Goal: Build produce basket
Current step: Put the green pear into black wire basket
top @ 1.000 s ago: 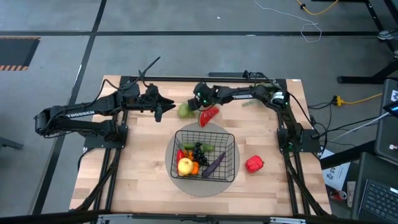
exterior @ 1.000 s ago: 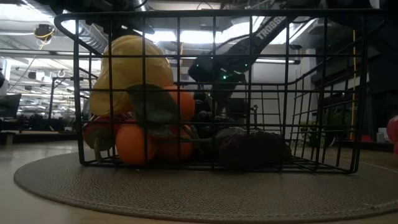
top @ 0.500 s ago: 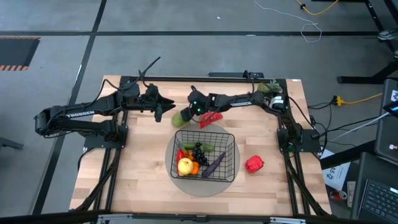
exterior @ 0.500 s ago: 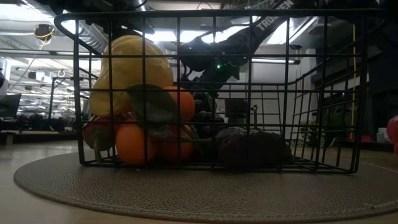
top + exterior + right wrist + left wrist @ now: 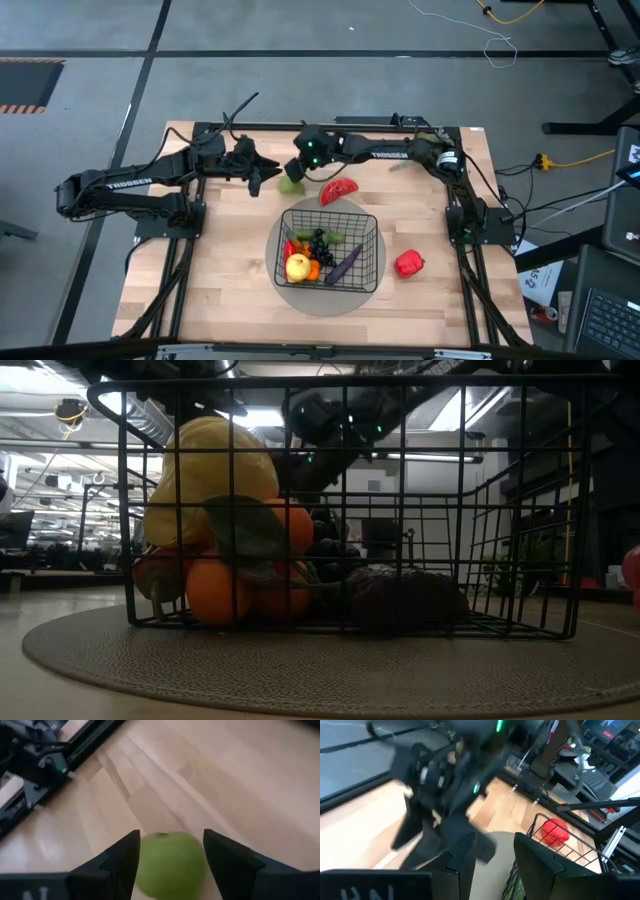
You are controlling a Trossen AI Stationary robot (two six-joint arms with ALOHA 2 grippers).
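Right claw (image 5: 297,172) part open, upper centre of high view, above and short of green pear (image 5: 170,865); only right wrist view shows pear framed between fingers, ungripped. Basket (image 5: 330,250) lower centre. Left claw (image 5: 262,178) part open, empty.

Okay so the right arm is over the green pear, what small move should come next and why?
Probably lower the right gripper a little and close on the green pear. Its jaws stand part open above the pear, which lies on the table outside the basket. The left gripper waits nearby.
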